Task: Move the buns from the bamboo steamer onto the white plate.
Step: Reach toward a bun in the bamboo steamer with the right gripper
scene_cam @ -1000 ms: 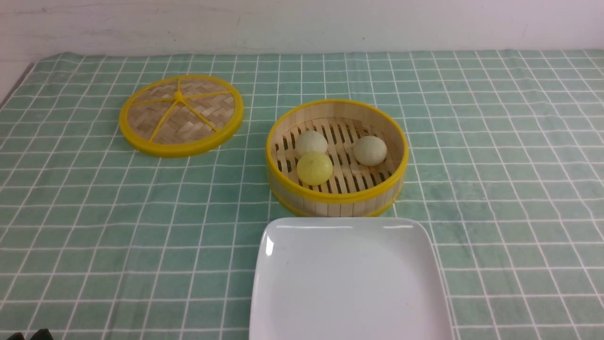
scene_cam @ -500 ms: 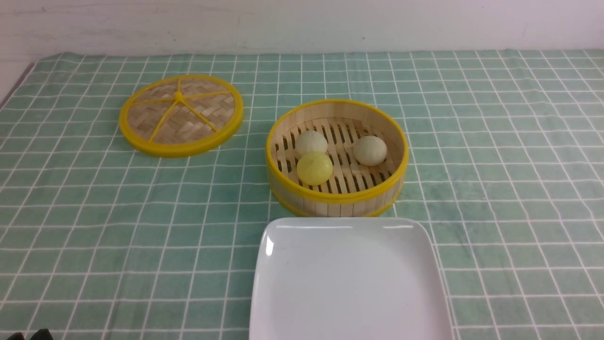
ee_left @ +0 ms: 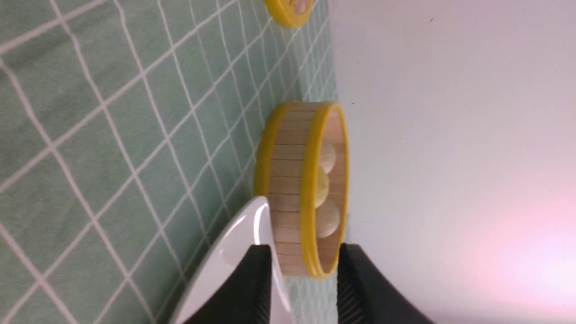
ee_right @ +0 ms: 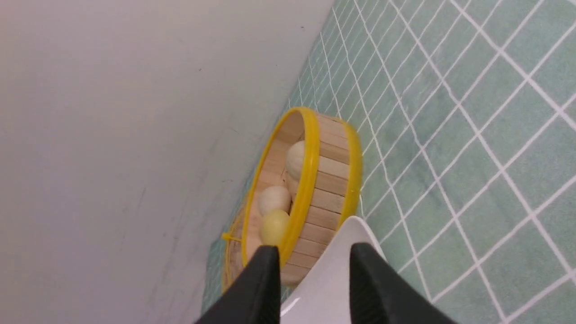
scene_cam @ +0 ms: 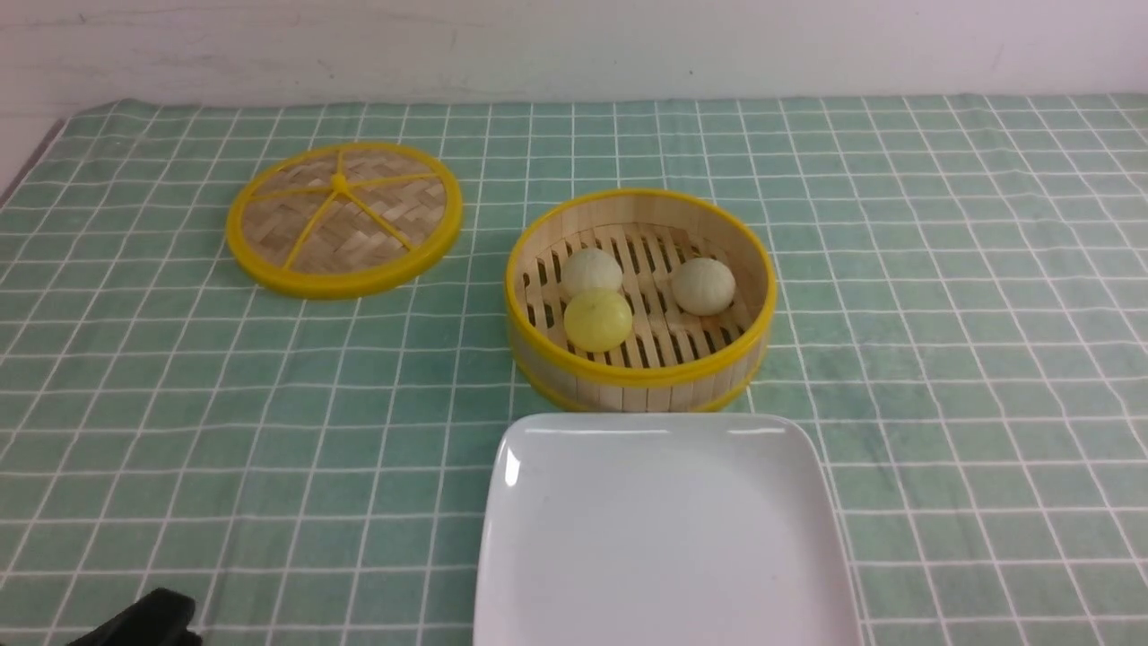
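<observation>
round bamboo steamer [scene_cam: 641,390] with yellow rims, upright and open-topped in front of me, cream bun [scene_cam: 591,271] back-left touching the yellow bun [scene_cam: 598,320], second cream bun [scene_cam: 703,286] apart on the right, glossy square white plate [scene_cam: 664,538] bare, just nearer me

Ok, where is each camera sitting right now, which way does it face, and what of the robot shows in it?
Front: between the arms, facing forward over the plate, steamer and lid to the wall; only a dark bit of the left arm shows.
Left wrist: rolled sideways, low, facing the steamer's side; left fingers apart, empty.
Right wrist: likewise rolled, also facing the steamer; right fingers apart, empty.
Shared: both wrist views catch the steamer, buns and a plate corner.
</observation>
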